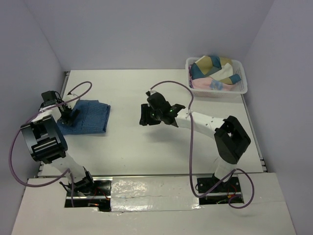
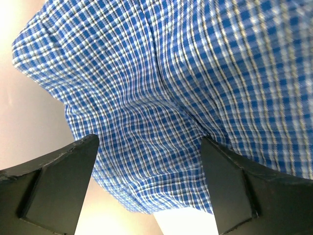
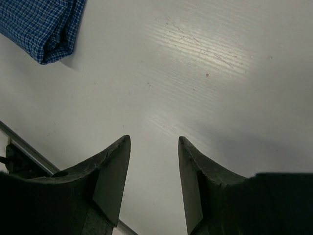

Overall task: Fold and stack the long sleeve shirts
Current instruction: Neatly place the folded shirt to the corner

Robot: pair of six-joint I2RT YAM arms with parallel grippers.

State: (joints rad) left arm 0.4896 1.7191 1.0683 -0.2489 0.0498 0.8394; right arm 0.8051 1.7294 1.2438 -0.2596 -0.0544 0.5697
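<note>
A blue checked shirt (image 1: 88, 116) is lying folded into a compact rectangle at the left side of the white surface (image 1: 146, 88). The left end effector (image 1: 66, 113) is sitting over the shirt's left edge. In the left wrist view, its jaws are standing wide apart and gripping nothing. The checked cloth (image 2: 171, 73) is filling the space between and beyond the two dark fingers (image 2: 63, 181), and the right-hand finger is meeting a soft fold in the cloth.

The right end effector (image 1: 146, 115) is hovering near the middle of the surface, well apart from the shirt. In its own wrist view (image 3: 154, 142), its jaws are standing partly apart with only bare surface (image 3: 220, 73) showing between them. A folded corner of the shirt (image 3: 41, 24) is showing at the upper left of that view.

At the back right corner, a white basket (image 1: 242, 83) is holding a heap of other clothes (image 1: 212, 68) in teal, yellow, cream and pink.
</note>
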